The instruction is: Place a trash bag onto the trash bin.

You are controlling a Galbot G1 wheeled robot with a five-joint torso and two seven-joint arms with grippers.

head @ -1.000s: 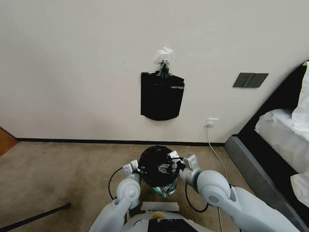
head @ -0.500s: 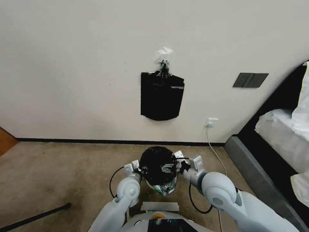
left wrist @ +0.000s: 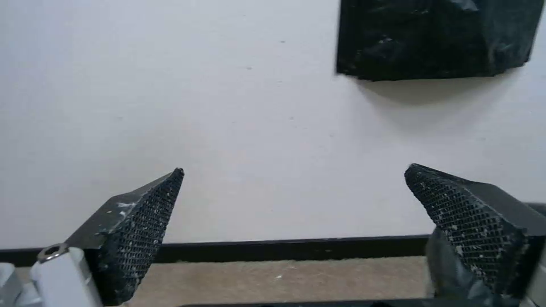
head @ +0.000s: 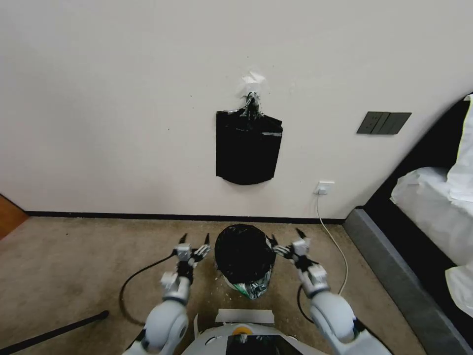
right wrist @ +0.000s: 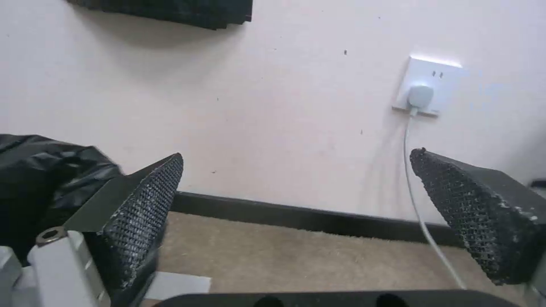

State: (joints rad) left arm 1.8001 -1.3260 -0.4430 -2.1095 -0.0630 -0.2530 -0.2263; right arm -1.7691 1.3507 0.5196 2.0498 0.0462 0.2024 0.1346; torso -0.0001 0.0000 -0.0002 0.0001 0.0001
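Trash bag (head: 245,252) now released; both grippers withdrawn, open.

Tan carpet floor (head: 88,256) carries the trash bin (head: 231,285) near the wall's black baseboard (head: 123,215) — a white cable (head: 340,251) trails right of the bin.

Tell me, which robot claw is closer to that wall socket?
The right gripper. It hangs open beside the bagged trash bin, on the wall socket's side; the left gripper, also open, is across the bin.
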